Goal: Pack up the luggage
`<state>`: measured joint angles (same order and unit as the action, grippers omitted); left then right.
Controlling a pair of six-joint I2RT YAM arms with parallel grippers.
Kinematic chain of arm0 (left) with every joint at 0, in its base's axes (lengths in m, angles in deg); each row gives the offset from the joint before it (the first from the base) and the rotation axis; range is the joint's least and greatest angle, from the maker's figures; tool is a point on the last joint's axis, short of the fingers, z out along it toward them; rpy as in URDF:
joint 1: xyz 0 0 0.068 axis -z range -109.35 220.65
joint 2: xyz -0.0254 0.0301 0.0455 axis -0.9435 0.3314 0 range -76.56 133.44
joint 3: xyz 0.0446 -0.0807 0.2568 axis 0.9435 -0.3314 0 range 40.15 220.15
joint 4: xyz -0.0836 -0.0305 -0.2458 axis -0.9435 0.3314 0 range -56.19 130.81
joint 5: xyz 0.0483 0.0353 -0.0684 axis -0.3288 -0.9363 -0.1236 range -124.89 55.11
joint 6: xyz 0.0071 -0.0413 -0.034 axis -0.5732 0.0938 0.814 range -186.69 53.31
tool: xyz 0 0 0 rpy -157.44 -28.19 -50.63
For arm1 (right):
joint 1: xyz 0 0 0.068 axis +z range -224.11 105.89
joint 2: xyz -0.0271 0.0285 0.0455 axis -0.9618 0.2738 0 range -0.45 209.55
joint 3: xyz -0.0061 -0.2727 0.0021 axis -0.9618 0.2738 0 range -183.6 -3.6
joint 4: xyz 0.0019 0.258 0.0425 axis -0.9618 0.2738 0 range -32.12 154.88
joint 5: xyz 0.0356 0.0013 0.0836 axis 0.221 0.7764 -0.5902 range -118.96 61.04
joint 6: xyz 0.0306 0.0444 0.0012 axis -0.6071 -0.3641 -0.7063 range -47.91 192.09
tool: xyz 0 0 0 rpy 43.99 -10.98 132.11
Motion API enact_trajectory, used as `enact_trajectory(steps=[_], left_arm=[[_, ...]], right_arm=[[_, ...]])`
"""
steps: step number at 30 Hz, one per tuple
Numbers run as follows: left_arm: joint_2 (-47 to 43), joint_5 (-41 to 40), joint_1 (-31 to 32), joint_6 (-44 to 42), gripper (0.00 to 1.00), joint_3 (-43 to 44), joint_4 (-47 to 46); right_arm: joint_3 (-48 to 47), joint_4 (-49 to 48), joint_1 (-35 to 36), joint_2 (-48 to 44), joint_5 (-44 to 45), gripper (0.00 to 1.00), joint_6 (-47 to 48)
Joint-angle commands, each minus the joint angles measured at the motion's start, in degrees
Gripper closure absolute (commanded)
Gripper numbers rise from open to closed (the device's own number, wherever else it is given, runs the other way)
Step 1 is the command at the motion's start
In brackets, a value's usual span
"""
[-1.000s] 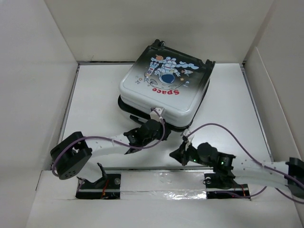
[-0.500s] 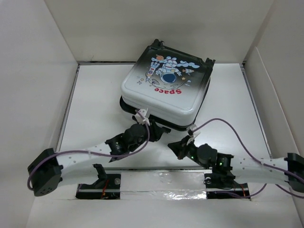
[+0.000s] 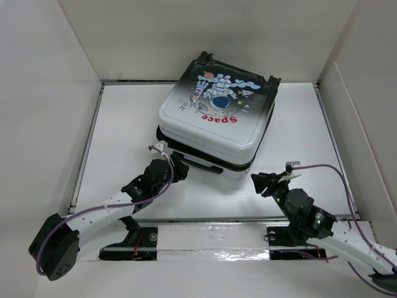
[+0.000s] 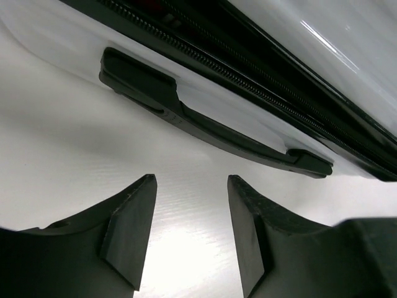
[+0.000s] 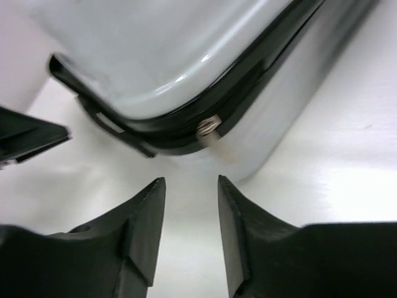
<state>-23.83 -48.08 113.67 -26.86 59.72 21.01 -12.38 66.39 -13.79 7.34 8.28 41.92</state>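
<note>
The white table, boxed in by white walls, is carrying the luggage, which is lying flat toward the far middle, lid down and astronaut print facing up. The left gripper is sitting just beside its near-left edge, fingers spread on nothing and facing the black side handle. The right gripper is hovering near the near-right corner, fingers likewise parted and empty, with the zipper pull showing ahead.
</note>
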Motion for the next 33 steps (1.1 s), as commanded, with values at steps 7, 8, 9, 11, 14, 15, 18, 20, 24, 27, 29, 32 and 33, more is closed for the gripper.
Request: enact_trajectory(steps=[7,8,9,11,14,15,18,20,24,27,29,32,33], left_arm=[[5.2,6.1,-0.8,-1.8,0.50,1.2,-6.9],[5.5,6.3,-0.8,-1.8,0.50,1.1,-7.3],[5.8,6.8,-0.8,-1.8,0.50,1.2,-7.5],[5.8,7.3,-0.8,-2.0,0.50,1.2,-8.0],[5.6,7.7,-0.8,-2.3,0.50,0.9,-8.8],[5.9,7.8,-0.8,-2.3,0.50,0.9,-8.9],[6.8,8.4,-0.8,-2.4,0.50,1.0,-9.7],[7.4,8.6,-0.8,-2.4,0.50,1.1,-10.4],[8.4,9.4,-0.8,-2.2,0.50,1.3,-11.3],[8.8,9.7,-0.8,-2.3,0.50,1.3,-11.6],[9.0,9.8,-0.8,-2.4,0.50,1.4,-11.8],[9.2,9.9,-0.8,-2.4,0.50,1.3,-12.1],[9.3,9.9,-0.8,-2.4,0.50,1.3,-12.4]], right_arm=[[-4.2,-7.9,-21.7,11.3,-26.9,0.47,15.4],[-4.4,-10.0,-25.3,13.9,-29.5,0.48,17.4],[-4.8,-11.3,-27.0,15.1,-31.8,0.48,18.6],[-5.5,-13.1,-31.2,18.4,-39.1,0.49,21.0],[-5.7,-16.4,-33.7,20.6,-45.0,0.49,22.7],[-5.4,-18.0,-34.2,21.8,-46.4,0.49,23.1],[-4.9,-21.3,-34.7,24.7,-49.6,0.48,23.4],[-5.6,-21.9,-34.7,26.4,-52.4,0.48,24.5],[-6.2,-21.2,-32.7,27.5,-51.7,0.48,24.4],[-6.3,-20.4,-32.7,26.1,-50.7,0.48,23.3],[-6.6,-17.8,-32.2,24.7,-49.9,0.52,22.8],[-6.1,-15.4,-31.7,22.4,-49.0,0.55,21.3],[-5.4,-14.8,-31.7,21.7,-48.7,0.55,20.8]])
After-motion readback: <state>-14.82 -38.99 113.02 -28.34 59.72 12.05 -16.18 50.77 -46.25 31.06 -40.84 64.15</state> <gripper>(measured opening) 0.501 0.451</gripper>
